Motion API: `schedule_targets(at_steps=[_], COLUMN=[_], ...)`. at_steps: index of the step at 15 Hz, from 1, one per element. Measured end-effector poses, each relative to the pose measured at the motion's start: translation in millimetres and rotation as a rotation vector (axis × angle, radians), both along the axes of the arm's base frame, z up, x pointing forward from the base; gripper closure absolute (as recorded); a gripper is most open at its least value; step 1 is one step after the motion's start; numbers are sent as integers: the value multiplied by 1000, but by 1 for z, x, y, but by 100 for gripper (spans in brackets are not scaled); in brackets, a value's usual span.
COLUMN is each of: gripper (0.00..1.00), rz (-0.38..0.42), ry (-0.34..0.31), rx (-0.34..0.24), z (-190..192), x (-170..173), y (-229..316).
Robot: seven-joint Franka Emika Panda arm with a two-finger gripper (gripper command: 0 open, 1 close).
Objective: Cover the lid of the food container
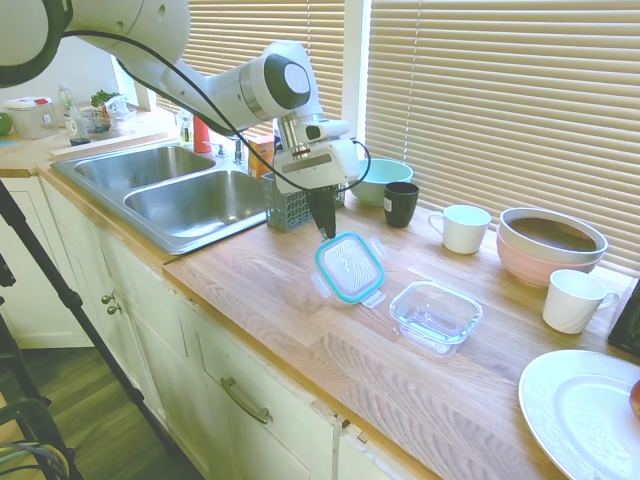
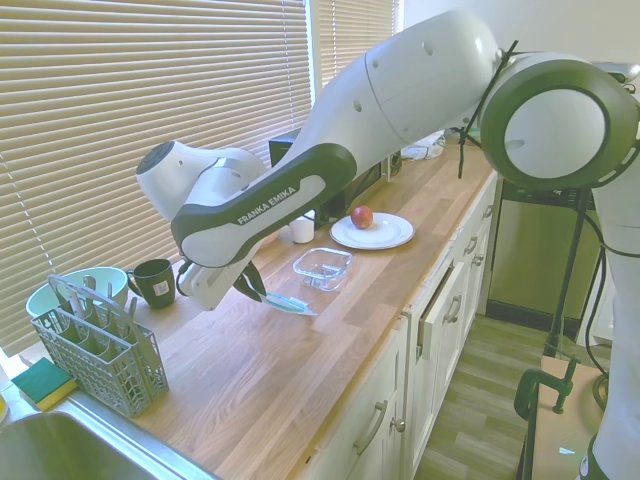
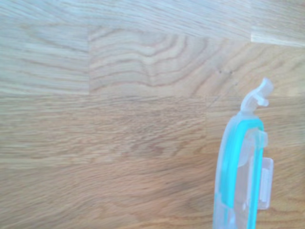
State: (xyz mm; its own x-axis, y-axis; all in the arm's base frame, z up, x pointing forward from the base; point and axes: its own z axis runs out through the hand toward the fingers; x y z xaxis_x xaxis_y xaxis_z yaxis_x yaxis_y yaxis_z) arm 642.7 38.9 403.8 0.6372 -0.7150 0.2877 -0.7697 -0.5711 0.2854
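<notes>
hand holds lid above the surface, container uncovered.

first exterior view, left to right: sink [image 1: 190, 195], grey cutlery basket [image 1: 290, 205], then the hand [image 1: 326, 232] pointing down, fingers clamped on one edge of the lid [image 1: 349, 267]. lid hangs tilted, teal rim visible, clear of the wooden surface [image 1: 300, 330]. food container [image 1: 436, 316] sits just beside it to the right, open, nothing inside. dark mug behind the container. further right: white mug [image 1: 463, 228], pink bowl [image 1: 550, 245], white plate [image 1: 575, 410].

First exterior view faces the window from the sink end; second looks back — both share the counter [image 1: 300, 300]; wrist view hangs close above it.
</notes>
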Motion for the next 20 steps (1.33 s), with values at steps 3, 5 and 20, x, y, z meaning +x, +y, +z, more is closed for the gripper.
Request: schedule_targets(at_steps=[3, 5, 20], gripper=[100, 100, 100], rz=[6, 13, 14], ry=[-11, -22, -80], rx=[25, 45, 149], z=[15, 27, 70], x=[-9, -15, -33], y=[-2, -2, -44])
